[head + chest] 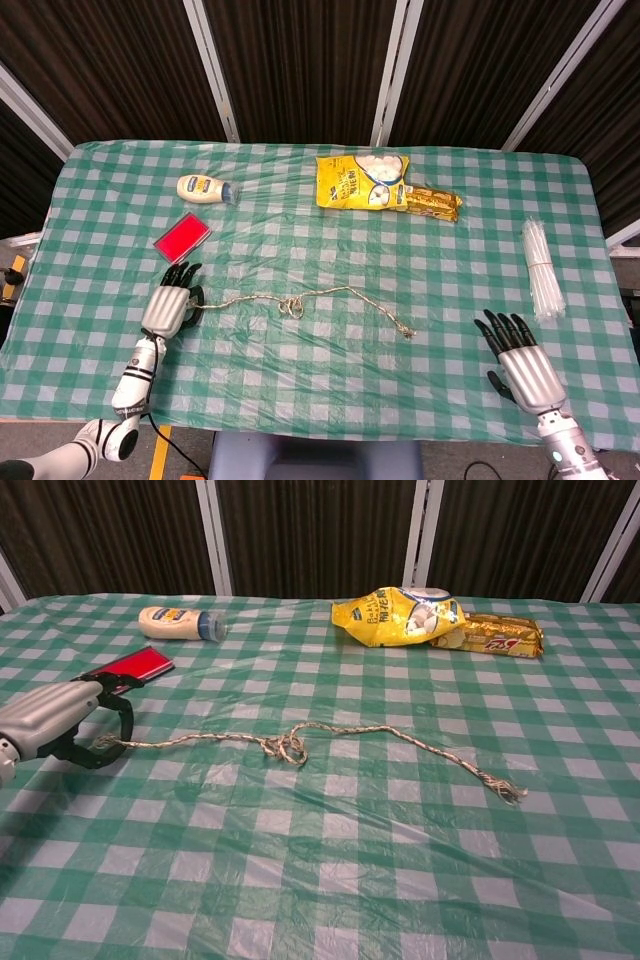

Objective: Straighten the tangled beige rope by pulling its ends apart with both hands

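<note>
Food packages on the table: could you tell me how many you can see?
2: the yellow snack bag at the far middle, and the biscuit packet lying against its right side. Nothing appears hidden.

A table under a green-and-white checked cloth (330,380) carries a knotted beige rope (300,300) at centre, a mayonnaise bottle (205,188) and red card (181,238) toward 10 o'clock, a yellow snack bag (363,180) and biscuit pack (432,202) at 12, and bundled clear straws (540,270) at 3.

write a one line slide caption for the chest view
Left hand grips one end of the knotted beige rope on the checked table; its frayed far end lies free.
</note>
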{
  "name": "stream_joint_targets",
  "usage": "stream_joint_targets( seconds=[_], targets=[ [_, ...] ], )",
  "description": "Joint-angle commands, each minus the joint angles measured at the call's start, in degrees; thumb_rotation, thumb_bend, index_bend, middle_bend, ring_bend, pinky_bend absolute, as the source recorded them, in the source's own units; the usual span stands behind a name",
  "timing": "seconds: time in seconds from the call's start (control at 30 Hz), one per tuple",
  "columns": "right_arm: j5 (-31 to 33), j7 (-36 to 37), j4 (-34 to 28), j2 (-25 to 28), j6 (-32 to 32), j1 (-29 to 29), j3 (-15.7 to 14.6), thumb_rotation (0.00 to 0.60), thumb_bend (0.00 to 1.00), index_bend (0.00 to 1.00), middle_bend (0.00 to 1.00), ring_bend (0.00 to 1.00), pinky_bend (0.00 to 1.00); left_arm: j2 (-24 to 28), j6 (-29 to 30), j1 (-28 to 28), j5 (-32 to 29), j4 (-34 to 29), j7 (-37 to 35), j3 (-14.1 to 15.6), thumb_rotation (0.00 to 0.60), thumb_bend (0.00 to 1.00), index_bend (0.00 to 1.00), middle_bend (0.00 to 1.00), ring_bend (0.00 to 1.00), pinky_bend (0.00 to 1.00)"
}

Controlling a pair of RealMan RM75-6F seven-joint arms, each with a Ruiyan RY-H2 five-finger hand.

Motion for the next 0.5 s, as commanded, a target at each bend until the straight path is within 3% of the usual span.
stream_joint_targets(
  seconds=[0.03,0.2,0.3,0.5],
  targets=[
    [-0.61,-1.84,-0.39,-2.47,-4.07,3.81,1.69,0.6,0.42,0.12,0.0,0.0,0.0,1.35,0.99,0.76,0.78,-1.9,-0.53,0.81,0.6,0.44,0.63,0.09,0.0,0.09],
    [3.69,-6.42,-0.47,-8.16,-11.01,9.45,6.13,0.6,0.42,0.37,0.0,0.0,0.0,2.74,1.96,1.39,1.36,-4.13,-0.6,1.35,0.6,0.44,0.63,0.09,0.0,0.09],
    [7.07,-10.63,0.46,-11.93,-13.95,12.05,8.31,0.6,0.41,0.48,0.0,0.0,0.0,3.48,2.36,1.79,1.51,-5.02,-0.58,1.6,0.6,0.44,0.63,0.1,0.0,0.09],
    [11.65,-16.77,2.28,-18.16,-14.39,14.23,10.39,0.6,0.41,0.54,0.0,0.0,0.0,4.51,2.15,1.96,1.24,-5.66,-0.74,1.5,0.6,0.44,0.64,0.1,0.0,0.09]
  ],
)
